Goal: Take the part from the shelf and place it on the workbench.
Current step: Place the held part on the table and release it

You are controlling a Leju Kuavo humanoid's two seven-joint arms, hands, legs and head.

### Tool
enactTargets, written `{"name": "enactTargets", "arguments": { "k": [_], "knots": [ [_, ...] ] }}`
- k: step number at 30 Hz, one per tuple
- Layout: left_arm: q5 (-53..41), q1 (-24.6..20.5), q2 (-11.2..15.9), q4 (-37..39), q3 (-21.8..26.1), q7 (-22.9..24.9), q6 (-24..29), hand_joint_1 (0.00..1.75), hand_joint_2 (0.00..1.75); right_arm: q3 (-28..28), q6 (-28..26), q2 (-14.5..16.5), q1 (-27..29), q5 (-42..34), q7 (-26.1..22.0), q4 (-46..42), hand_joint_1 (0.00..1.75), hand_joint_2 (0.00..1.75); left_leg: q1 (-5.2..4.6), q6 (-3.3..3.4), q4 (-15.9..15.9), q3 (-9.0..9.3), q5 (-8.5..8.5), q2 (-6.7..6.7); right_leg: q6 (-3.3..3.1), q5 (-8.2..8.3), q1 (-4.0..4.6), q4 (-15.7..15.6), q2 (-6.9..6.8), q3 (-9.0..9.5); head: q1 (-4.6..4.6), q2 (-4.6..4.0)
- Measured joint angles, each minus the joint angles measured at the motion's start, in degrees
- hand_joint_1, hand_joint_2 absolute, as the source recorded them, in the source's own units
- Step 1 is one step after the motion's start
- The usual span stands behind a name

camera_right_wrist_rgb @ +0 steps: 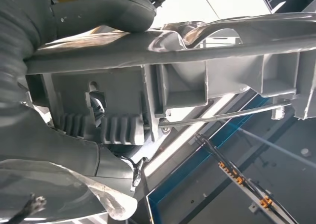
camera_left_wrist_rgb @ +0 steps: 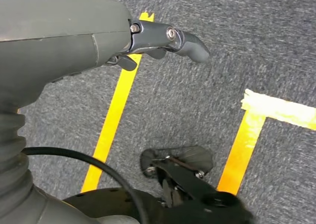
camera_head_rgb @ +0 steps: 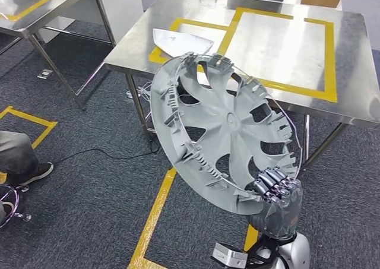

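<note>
The hubcap (camera_head_rgb: 224, 132) is gripped at its near rim by the right hand (camera_head_rgb: 276, 193), tilting forward-left toward the workbench (camera_head_rgb: 350, 61) ahead; the left hand (camera_left_wrist_rgb: 164, 38) hangs empty, fingers apart.

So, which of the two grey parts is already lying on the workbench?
The small flat pointed panel lies on the workbench; the right hand holds the round wheel cover.

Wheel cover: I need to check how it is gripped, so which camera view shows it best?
The head view. There the whole wheel cover shows, tilted, inner side up, the right hand holding its lower rim. The right wrist view gives only a close stretch of rim and clips. The left wrist view looks at carpet.
</note>
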Motion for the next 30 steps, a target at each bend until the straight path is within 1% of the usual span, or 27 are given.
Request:
{"name": "enactTargets", "arguments": {
  "k": [1, 2, 3, 5, 6, 7, 8, 10, 11, 12, 13, 14, 15, 16, 17, 18, 20, 21, 22, 23, 24, 25, 26, 27, 29, 30],
  "knots": [
    [0.0, 0.0, 0.0, 0.0, 0.1, 0.0, 0.0, 0.0, 1.75, 0.0, 0.0, 0.0, 0.0, 0.0, 0.1, 0.0, 1.75, 1.75, -0.08, 0.18, -3.5, 1.62, 1.23, 0.1, 0.21, -0.18, 0.1, 0.1, 0.03, 0.15, -0.02, 0.0],
    [-0.1, -0.1, 0.1, 0.0, 0.2, 0.0, 0.0, 0.0, 1.75, 0.0, 0.0, 0.0, 0.0, 0.0, 0.2, 0.0, 1.75, 1.75, -0.19, 0.4, -5.7, 2.63, 1.68, 0.2, 0.48, -0.29, 0.21, 0.1, 0.02, 0.19, -0.01, 0.0],
    [-0.1, -0.1, 0.1, 0.0, 0.2, 0.0, 0.0, 0.0, 1.75, 0.0, 0.0, 0.0, 0.0, 0.0, 0.2, 0.0, 1.75, 1.75, -0.32, 0.63, -6.7, 3.02, 1.46, 0.25, 0.77, -0.32, 0.3, 0.0, 0.0, 0.17, 0.01, 0.0],
    [-0.2, -0.1, 0.1, 0.0, 0.3, 0.0, 0.0, 0.0, 1.75, 0.0, 0.0, 0.0, 0.0, 0.0, 0.2, 0.0, 1.75, 1.75, -0.36, 1.2, -7.1, 3.05, 1.35, 0.25, 1.42, -0.38, 0.33, -0.2, -0.07, 0.19, 0.09, 0.0],
    [-0.2, 0.0, 0.1, 0.0, 0.4, 0.0, 0.0, 0.0, 1.75, 0.0, 0.0, 0.0, 0.0, 0.1, 0.3, 0.0, 1.75, 1.75, -0.28, 1.55, -7.3, 3.17, 1.4, 0.24, 1.69, -0.75, 0.29, 0.0, -0.04, 0.06, 0.15, 0.0],
    [-0.2, 0.0, 0.1, 0.0, 0.4, 0.0, 0.0, 0.0, 1.75, 0.0, 0.0, 0.0, 0.0, 0.0, 0.3, 0.0, 1.75, 1.75, -0.18, 1.95, -7.6, 3.3, 1.47, 0.24, 1.91, -1.58, 0.26, 1.2, 0.02, -0.48, 0.25, 0.0],
    [-0.2, 0.0, 0.1, 0.0, 0.4, 0.0, 0.0, 0.0, 1.75, 0.0, 0.0, 0.0, 0.0, 0.0, 0.3, 0.0, 1.75, 1.75, -0.1, 2.31, -7.8, 3.43, 1.52, 0.25, 2.07, -2.93, 0.24, 3.6, 0.1, -1.67, 0.36, 0.0],
    [-0.2, -0.1, 0.1, 0.0, 0.4, 0.0, 0.0, 0.0, 1.75, 0.0, 0.0, 0.0, 0.0, 0.0, 0.3, 0.0, 1.75, 1.75, -0.22, 2.78, -7.8, 3.47, 1.41, 0.26, 2.15, -6.18, 0.24, 11.2, 0.22, -5.6, 0.54, 0.0],
    [-0.2, -0.1, 0.1, 0.0, 0.4, 0.0, 0.0, 0.0, 1.75, 0.0, 0.0, 0.0, 0.0, 0.0, 0.3, 0.1, 1.75, 1.75, -0.31, 2.89, -7.8, 3.5, 1.34, 0.26, 2.17, -7.08, 0.24, 14.4, 0.25, -7.46, 0.54, 0.0],
    [-0.2, -0.1, 0.1, 0.0, 0.4, 0.0, 0.0, 0.0, 1.75, 0.0, 0.0, 0.0, 0.1, 0.0, 0.3, 0.1, 1.75, 1.75, -0.38, 2.96, -7.8, 3.56, 1.26, 0.23, 2.17, -6.91, 0.25, 16.0, 0.26, -8.57, 0.55, 0.0],
    [-0.3, 0.0, 0.1, 0.0, 0.4, 0.0, 0.0, 0.0, 1.75, 0.0, 0.0, 0.0, 0.1, 0.0, 0.3, 0.2, 1.75, 1.75, -0.42, 2.96, -7.8, 3.68, 1.18, 0.17, 2.12, -5.57, 0.26, 15.2, 0.26, -8.57, 0.55, 0.0],
    [-0.3, 0.0, 0.1, 0.0, 0.4, 0.0, 0.0, 0.0, 1.75, 0.0, 0.0, 0.0, 0.1, 0.0, 0.3, 0.3, 1.75, 1.75, -0.43, 2.9, -7.8, 3.86, 1.07, 0.07, 1.99, -3.36, 0.26, 12.4, 0.26, -7.5, 0.55, 0.0],
    [-0.3, 0.0, 0.1, 0.0, 0.4, 0.0, 0.0, 0.0, 1.75, 0.0, 0.0, 0.0, 0.1, 0.0, 0.3, 0.3, 1.75, 1.75, -0.44, 2.77, -7.8, 4.06, 0.92, -0.03, 1.81, -1.17, 0.27, 8.4, 0.27, -5.85, 0.56, 0.0],
    [-0.3, 0.0, 0.1, 0.0, 0.4, 0.0, 0.0, 0.0, 1.75, 0.0, 0.0, 0.0, 0.1, 0.0, 0.3, 0.3, 1.75, 1.75, -0.55, 2.57, -7.7, 4.17, 0.74, -0.12, 1.65, 0.35, 0.32, 4.7, 0.28, -4.05, 0.54, 0.0],
    [-0.3, -0.1, 0.1, 0.0, 0.4, 0.0, 0.0, 0.0, 1.75, 0.0, 0.0, 0.0, 0.0, 0.0, 0.3, 0.3, 1.75, 1.75, -0.64, 2.34, -7.6, 4.17, 0.63, -0.18, 1.48, 1.07, 0.38, 2.1, 0.29, -2.74, 0.52, 0.0],
    [-0.3, -0.1, 0.1, 0.0, 0.4, 0.0, -0.1, 0.0, 1.75, -0.1, 0.0, 0.0, 0.0, 0.0, 0.3, 0.3, 1.75, 1.75, -0.72, 2.09, -7.5, 4.11, 0.59, -0.2, 1.33, 1.06, 0.47, 0.8, 0.33, -2.04, 0.47, 0.0],
    [-0.3, -0.1, 0.1, 0.0, 0.4, 0.0, -0.2, 0.0, 1.75, -0.1, 0.0, 0.0, 0.1, -0.2, 0.6, 0.3, 1.75, 1.75, -0.72, 1.56, -7.6, 4.07, 0.59, -0.22, 0.95, 0.8, 0.52, 0.3, 0.39, -1.71, 0.39, 0.0],
    [-0.3, -0.1, 0.1, 0.0, 0.5, 0.0, -0.3, 0.0, 1.75, -0.1, 0.0, 0.0, 0.1, -0.5, 0.9, 0.3, 1.75, 1.75, -0.68, 1.26, -7.4, 4.09, 0.37, -0.19, 0.7, 0.85, 0.43, 0.1, 0.37, -1.54, 0.36, 0.0],
    [-0.3, -0.1, 0.1, 0.0, 0.5, -0.1, -0.3, 0.0, 1.75, 0.0, 0.0, 0.0, 0.1, -0.9, 1.4, 0.3, 1.75, 1.75, -0.63, 0.95, -6.5, 3.8, -0.25, -0.15, 0.4, 0.85, 0.29, -0.1, 0.28, -1.32, 0.26, 0.0],
    [-0.3, -0.1, 0.2, 0.0, 0.5, -0.1, -0.3, 0.0, 1.75, 0.0, 0.0, 0.0, 0.1, -1.5, 1.8, 0.4, 1.75, 1.75, -0.56, 0.64, -4.6, 3.01, -1.36, -0.11, 0.12, 0.85, 0.13, -0.3, 0.16, -1.06, 0.16, 0.0],
    [-0.3, -0.1, 0.2, 0.0, 0.6, -0.2, -0.3, 0.0, 1.75, 0.1, 0.0, 0.0, 0.1, -2.0, 2.3, 0.4, 1.75, 1.75, -0.43, 0.37, -1.5, 1.59, -2.86, -0.05, -0.1, 0.78, 0.07, -0.4, 0.06, -0.86, 0.11, 0.0],
    [-0.3, -0.1, 0.2, 0.0, 0.7, -0.2, -0.3, 0.0, 1.75, 0.2, 0.0, 0.0, 0.1, -2.4, 2.7, 0.4, 1.75, 1.75, -0.33, 0.19, 1.3, 0.23, -4.19, -0.03, -0.25, 0.69, 0.05, -0.4, 0.0, -0.75, 0.05, 0.0],
    [-0.4, -0.1, 0.1, 0.0, 0.8, -0.2, -0.3, 0.0, 1.75, 0.3, 0.0, 0.0, 0.1, -2.7, 3.0, 0.4, 1.75, 1.75, -0.24, 0.08, 3.5, -0.84, -5.13, -0.01, -0.32, 0.63, 0.06, -0.4, -0.02, -0.68, 0.08, 0.0],
    [-0.4, -0.1, 0.1, 0.0, 0.8, -0.2, -0.3, 0.0, 1.75, 0.3, 0.0, 0.0, 0.0, -2.8, 3.1, 0.4, 1.75, 1.75, -0.2, 0.03, 4.7, -1.43, -5.6, -0.01, -0.35, 0.61, 0.06, -0.4, -0.01, -0.65, 0.1, 0.0],
    [-0.4, -0.1, 0.1, 0.0, 0.8, -0.2, -0.3, 0.0, 1.75, 0.3, 0.0, 0.0, 0.0, -2.8, 3.1, 0.4, 1.75, 1.75, -0.19, 0.02, 5.0, -1.57, -5.69, -0.01, -0.35, 0.6, 0.06, -0.4, -0.01, -0.64, 0.11, 0.0],
    [-0.4, -0.1, 0.1, 0.0, 0.9, -0.2, -0.3, 0.0, 1.75, 0.3, 0.0, 0.0, 0.0, -2.9, 3.2, 0.5, 1.75, 1.75, -0.18, -0.02, 5.9, -2.05, -5.97, -0.01, -0.36, 0.57, 0.06, -0.3, 0.03, -0.63, 0.09, 0.0]
  ]
}}
